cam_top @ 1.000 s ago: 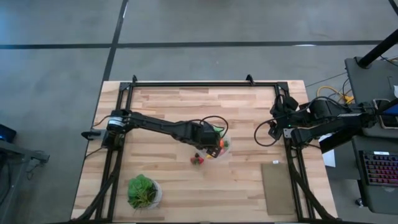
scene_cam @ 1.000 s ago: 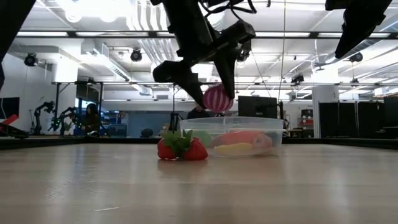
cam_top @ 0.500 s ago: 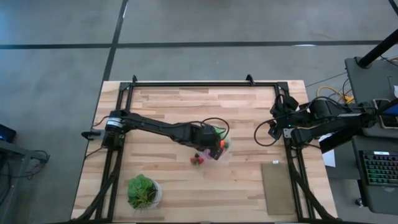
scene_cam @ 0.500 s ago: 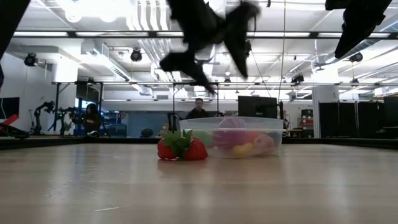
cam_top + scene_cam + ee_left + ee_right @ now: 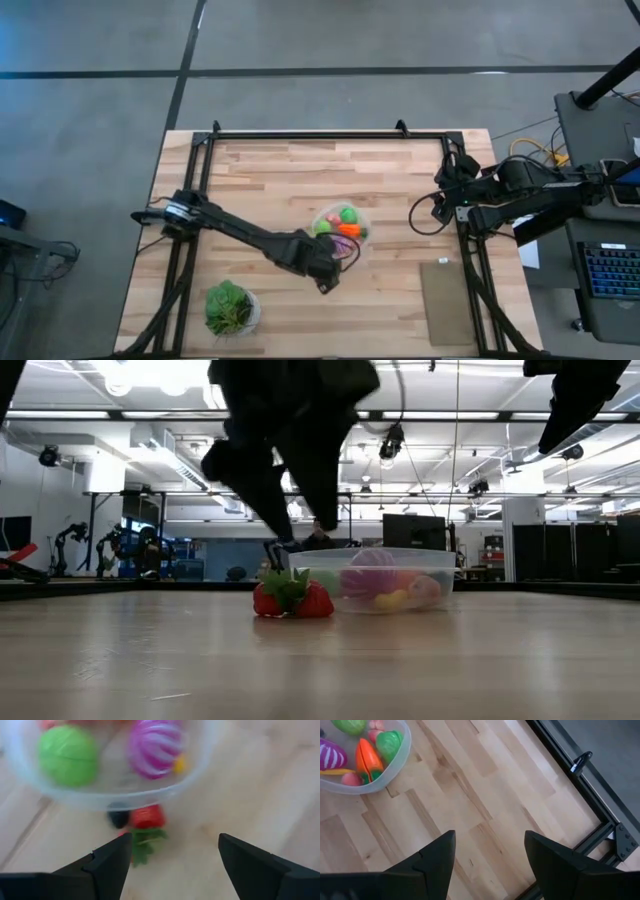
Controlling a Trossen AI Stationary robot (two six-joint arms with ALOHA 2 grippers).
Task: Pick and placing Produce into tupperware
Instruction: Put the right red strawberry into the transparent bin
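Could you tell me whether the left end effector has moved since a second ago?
Yes. In the high view the left end effector has left its spot over the tupperware and now sits open beside it, nearer the potted plant.

L arm (image 5: 280, 450) blurred, top cropped

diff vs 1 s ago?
The left gripper let the striped purple ball go into the tupperware, then swung off the container toward the table's near edge and now hangs open above the strawberries. Unchanged: the strawberries on the wood beside the tupperware, the potted plant, and the right gripper parked at the table's right side.
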